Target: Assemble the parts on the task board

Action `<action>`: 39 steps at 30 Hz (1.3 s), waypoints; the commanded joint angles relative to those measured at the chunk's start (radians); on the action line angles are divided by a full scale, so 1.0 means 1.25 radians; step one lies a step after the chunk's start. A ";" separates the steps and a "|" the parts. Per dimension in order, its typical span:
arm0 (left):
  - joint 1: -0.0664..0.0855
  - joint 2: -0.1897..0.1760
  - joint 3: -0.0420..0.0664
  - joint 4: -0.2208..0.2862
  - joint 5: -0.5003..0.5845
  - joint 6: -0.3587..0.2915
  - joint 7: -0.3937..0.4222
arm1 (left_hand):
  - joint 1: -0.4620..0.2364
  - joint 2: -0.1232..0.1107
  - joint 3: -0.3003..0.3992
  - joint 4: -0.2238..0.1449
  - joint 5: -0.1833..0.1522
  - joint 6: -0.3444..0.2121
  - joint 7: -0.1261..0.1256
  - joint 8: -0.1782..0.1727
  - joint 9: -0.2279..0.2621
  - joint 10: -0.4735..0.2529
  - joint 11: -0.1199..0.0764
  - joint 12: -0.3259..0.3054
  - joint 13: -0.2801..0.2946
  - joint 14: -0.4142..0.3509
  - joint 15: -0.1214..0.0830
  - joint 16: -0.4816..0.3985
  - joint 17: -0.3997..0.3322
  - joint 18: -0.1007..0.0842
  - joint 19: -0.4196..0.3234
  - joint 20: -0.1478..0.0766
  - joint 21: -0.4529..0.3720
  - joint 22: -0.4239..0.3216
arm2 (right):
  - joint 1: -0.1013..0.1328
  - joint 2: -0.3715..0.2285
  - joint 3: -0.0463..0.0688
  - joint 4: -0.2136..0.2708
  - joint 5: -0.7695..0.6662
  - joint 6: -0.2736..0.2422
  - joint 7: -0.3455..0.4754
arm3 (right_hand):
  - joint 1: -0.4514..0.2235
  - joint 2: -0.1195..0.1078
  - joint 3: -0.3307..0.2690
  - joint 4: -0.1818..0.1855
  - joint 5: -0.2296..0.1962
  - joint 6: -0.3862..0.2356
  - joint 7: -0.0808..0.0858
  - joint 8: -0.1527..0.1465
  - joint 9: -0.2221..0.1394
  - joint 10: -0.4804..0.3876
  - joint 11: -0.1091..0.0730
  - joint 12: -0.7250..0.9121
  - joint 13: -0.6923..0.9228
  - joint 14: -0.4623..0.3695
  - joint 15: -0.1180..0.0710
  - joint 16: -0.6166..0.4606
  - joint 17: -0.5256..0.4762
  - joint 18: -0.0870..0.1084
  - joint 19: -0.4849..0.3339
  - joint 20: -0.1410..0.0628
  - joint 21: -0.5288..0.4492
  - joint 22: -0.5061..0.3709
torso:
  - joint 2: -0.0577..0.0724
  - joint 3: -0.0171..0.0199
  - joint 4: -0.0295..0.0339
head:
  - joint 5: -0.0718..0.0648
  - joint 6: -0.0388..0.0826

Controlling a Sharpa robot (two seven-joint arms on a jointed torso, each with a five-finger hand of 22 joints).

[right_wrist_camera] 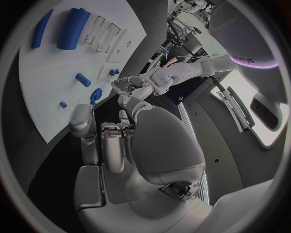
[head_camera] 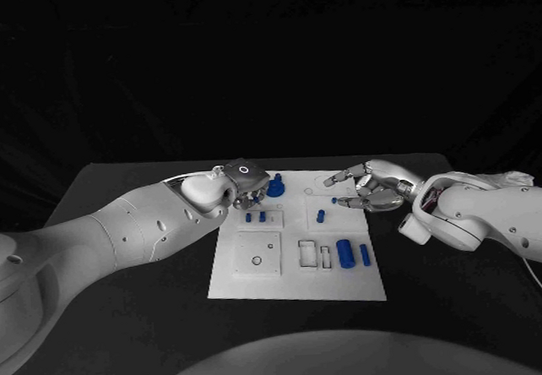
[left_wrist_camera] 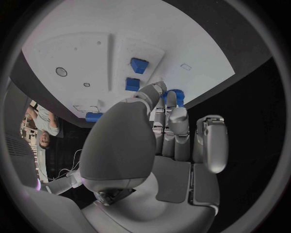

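Head view: the task board point(head_camera: 350, 285) lies flat on the black table point(head_camera: 131, 313); the left hand point(head_camera: 245, 182) sits over the board's far-left corner, fingers curled, with a blue knob-shaped part point(head_camera: 275, 186) just beyond its fingertips, not touching them; whether it grips anything cannot be told here; two small blue blocks point(head_camera: 255, 215) stand just nearer the robot than this hand; the right hand point(head_camera: 377, 188) hovers over the board's far-right edge, fingers loosely curled and apart, nothing between them; a small blue peg point(head_camera: 321, 215) lies just beside it, toward the left hand; a thick blue cylinder point(head_camera: 345, 253) and a thin blue rod point(head_camera: 365, 254) lie side by side nearer the robot.

Left wrist view: the left hand point(left_wrist_camera: 164, 141) extends its fingers onto the board point(left_wrist_camera: 194, 39); the blue knob-shaped part point(left_wrist_camera: 176, 93) shows just beyond the fingertips, apart from them; a firm grasp cannot be confirmed; the two blue blocks point(left_wrist_camera: 136, 74) stand close ahead of the hand.

Right wrist view: the right hand point(right_wrist_camera: 121, 141) holds nothing, its fingers spread; the board point(right_wrist_camera: 42, 97) lies ahead of them; the thick cylinder point(right_wrist_camera: 72, 28) and thin rod point(right_wrist_camera: 42, 28) lie well beyond; the peg point(right_wrist_camera: 83, 79) lies nearer.
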 commanded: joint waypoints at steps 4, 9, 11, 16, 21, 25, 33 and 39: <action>0.000 0.002 0.001 0.001 0.003 0.007 0.004 | 0.002 0.004 0.000 -0.005 -0.001 0.004 0.001 0.002 0.000 0.005 -0.002 -0.003 0.000 0.000 0.001 -0.006 -0.002 0.001 0.034 0.004 -0.006 0.185 | 0.000 0.000 0.000 0.002 -0.003 -0.002 0.011 | -0.009 -0.001 -0.002 0.004 -0.005 0.007 0.001 0.005 0.001 0.088 -0.003 -0.003 0.206 0.083 0.002 0.003 0.211 0.005 0.004 0.000 0.001 0.099 | 0.000 0.0001 0.0001 | 0.000 0.000; 0.000 0.003 0.001 0.000 0.001 0.011 0.006 | 0.003 0.005 0.001 -0.005 -0.002 0.004 0.000 0.001 0.000 0.005 -0.002 -0.003 0.000 0.000 0.001 -0.007 -0.003 0.001 0.033 0.004 -0.006 0.185 | 0.000 0.000 0.000 0.002 -0.002 -0.003 0.012 | -0.009 -0.001 -0.002 0.004 -0.005 0.007 0.001 0.005 0.001 0.088 -0.003 -0.003 0.206 0.083 0.002 0.003 0.211 0.005 0.004 0.000 0.001 0.099 | 0.000 0.0001 0.0002 | 0.000 0.000; 0.000 0.004 0.001 -0.001 0.000 0.014 0.007 | 0.003 0.005 0.001 -0.005 -0.002 0.004 0.000 0.001 0.000 0.005 -0.002 -0.003 0.000 0.000 0.001 -0.007 -0.003 0.001 0.033 0.004 -0.006 0.185 | 0.000 0.000 0.000 0.002 -0.002 -0.003 0.012 | -0.009 -0.001 -0.002 0.004 -0.005 0.007 0.001 0.005 0.001 0.088 -0.003 -0.003 0.206 0.083 0.002 0.003 0.211 0.005 0.004 0.000 0.001 0.099 | 0.000 0.0001 -0.0002 | 0.000 0.000; 0.000 0.009 0.001 -0.004 -0.002 0.020 0.009 | 0.003 0.005 0.001 -0.006 -0.002 0.004 0.000 0.001 0.000 0.005 -0.002 -0.004 0.000 -0.001 0.001 -0.007 -0.003 0.001 0.033 0.004 -0.007 0.185 | 0.000 0.001 0.000 0.001 0.000 -0.001 0.011 | -0.009 -0.001 -0.002 0.004 -0.005 0.008 0.001 0.005 0.001 0.088 -0.004 -0.003 0.206 0.083 0.002 0.003 0.211 0.005 0.004 0.000 0.001 0.099 | 0.000 0.0000 -0.0005 | 0.000 0.000; 0.000 0.013 0.001 -0.006 -0.004 0.031 0.010 | 0.003 0.005 0.001 -0.006 -0.002 0.003 0.000 0.000 -0.001 0.005 -0.002 -0.005 0.000 -0.001 0.001 -0.008 -0.004 0.001 0.032 0.004 -0.008 0.184 | 0.000 -0.001 0.000 0.002 0.001 0.000 0.010 | -0.009 -0.001 -0.002 0.004 -0.005 0.008 0.001 0.005 0.001 0.088 -0.004 -0.003 0.206 0.083 0.002 0.003 0.211 0.005 0.004 0.000 0.001 0.099 | 0.000 -0.0002 -0.0007 | 0.000 0.000; 0.000 0.016 0.001 -0.008 -0.005 0.035 0.012 | 0.003 0.006 0.001 -0.006 -0.002 0.003 0.000 0.000 -0.001 0.004 -0.002 -0.005 0.000 -0.002 0.001 -0.008 -0.004 0.001 0.032 0.004 -0.008 0.184 | 0.000 -0.002 0.000 0.001 0.002 0.000 0.009 | -0.009 -0.001 -0.002 0.004 -0.005 0.008 0.001 0.005 0.001 0.088 -0.004 -0.003 0.206 0.083 0.002 0.003 0.211 0.005 0.004 0.000 0.001 0.099 | 0.000 -0.0001 -0.0006 | -0.001 0.000; 0.000 0.021 0.001 -0.011 -0.008 0.053 0.011 | 0.004 0.006 0.001 -0.008 -0.002 0.002 -0.001 -0.002 -0.002 0.004 -0.002 -0.007 -0.001 -0.003 0.001 -0.010 -0.007 0.002 0.031 0.004 -0.010 0.184 | 0.000 -0.001 0.000 0.001 0.003 0.001 0.009 | -0.009 -0.001 -0.002 0.004 -0.005 0.008 0.001 0.005 0.001 0.088 -0.004 -0.003 0.206 0.083 0.002 0.003 0.211 0.005 0.004 0.000 0.001 0.099 | 0.000 0.0000 -0.0004 | -0.001 0.000; 0.000 0.020 0.001 -0.012 -0.014 0.065 0.007 | 0.005 0.007 0.001 -0.009 -0.003 0.002 -0.001 -0.003 -0.003 0.004 -0.003 -0.008 -0.001 -0.005 0.001 -0.013 -0.011 0.002 0.029 0.005 -0.012 0.183 | 0.000 -0.001 0.000 0.001 0.003 0.003 0.008 | -0.009 -0.001 -0.002 0.004 -0.005 0.008 0.001 0.005 0.001 0.088 -0.004 -0.003 0.206 0.083 0.002 0.003 0.211 0.005 0.004 0.000 0.001 0.099 | 0.000 0.0002 -0.0001 | -0.001 0.000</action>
